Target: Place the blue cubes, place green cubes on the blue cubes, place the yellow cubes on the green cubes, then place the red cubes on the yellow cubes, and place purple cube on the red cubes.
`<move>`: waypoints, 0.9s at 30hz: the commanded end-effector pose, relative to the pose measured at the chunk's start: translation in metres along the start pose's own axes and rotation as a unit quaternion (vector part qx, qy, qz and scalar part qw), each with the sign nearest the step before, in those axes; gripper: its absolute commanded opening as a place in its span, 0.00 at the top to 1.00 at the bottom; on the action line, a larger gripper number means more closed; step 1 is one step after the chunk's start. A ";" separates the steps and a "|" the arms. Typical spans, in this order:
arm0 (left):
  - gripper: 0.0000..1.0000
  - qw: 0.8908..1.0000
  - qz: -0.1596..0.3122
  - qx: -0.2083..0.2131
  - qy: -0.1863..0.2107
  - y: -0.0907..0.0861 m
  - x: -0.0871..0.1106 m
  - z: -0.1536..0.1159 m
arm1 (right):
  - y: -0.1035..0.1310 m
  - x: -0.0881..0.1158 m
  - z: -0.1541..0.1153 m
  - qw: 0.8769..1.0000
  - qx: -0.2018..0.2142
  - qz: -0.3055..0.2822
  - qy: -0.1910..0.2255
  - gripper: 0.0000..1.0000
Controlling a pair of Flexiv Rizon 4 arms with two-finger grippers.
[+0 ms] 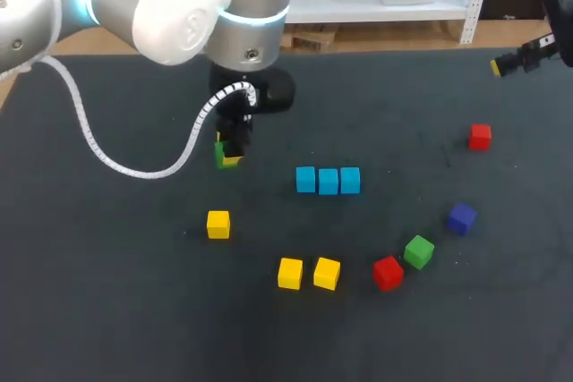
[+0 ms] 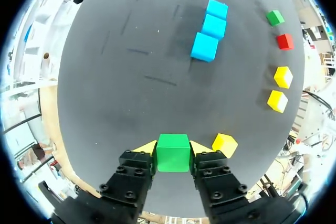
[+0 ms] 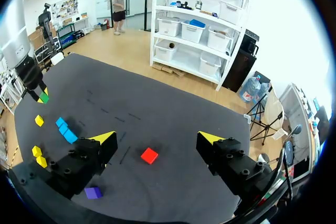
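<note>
My left gripper [image 1: 229, 155] is shut on a green cube [image 2: 173, 152], which sits squarely between its yellow fingertips [image 2: 147, 147], left of the blue row. Three light blue cubes [image 1: 328, 180] lie side by side at the table's middle, also ahead of the left gripper [image 2: 173, 148] as the blue cubes [image 2: 210, 24]. A second green cube [image 1: 418, 251] rests beside a red cube [image 1: 388, 272], and the purple cube [image 1: 462, 218] is just behind them. Another red cube [image 1: 480, 136] lies at the right. My right gripper [image 3: 157, 139] hangs open high above that red cube [image 3: 149, 156].
One yellow cube [image 1: 218, 224] lies in front of the left gripper, close beside the held cube as the yellow cube [image 2: 224, 144]. Two more yellow cubes [image 1: 308, 273] sit as a pair near the front. The dark table cloth [image 1: 107, 292] is bare at the front left.
</note>
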State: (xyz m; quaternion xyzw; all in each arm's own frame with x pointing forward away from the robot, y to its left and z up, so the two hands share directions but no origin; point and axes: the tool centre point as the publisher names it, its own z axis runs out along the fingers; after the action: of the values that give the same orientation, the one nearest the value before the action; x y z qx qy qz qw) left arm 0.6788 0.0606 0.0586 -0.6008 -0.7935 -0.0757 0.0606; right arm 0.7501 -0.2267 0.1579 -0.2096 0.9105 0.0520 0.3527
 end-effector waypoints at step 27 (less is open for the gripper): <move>1.00 0.983 0.162 0.017 -0.091 -0.031 -0.054 -0.032 | 0.002 0.002 0.001 1.000 0.005 0.001 -0.004 0.00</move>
State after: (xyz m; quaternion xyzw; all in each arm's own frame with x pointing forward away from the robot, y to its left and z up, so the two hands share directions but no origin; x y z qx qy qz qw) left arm 0.6694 -0.0089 0.0802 -0.7199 -0.6938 -0.0014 0.0185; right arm 0.7500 -0.2267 0.1579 -0.2096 0.9105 0.0520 0.3527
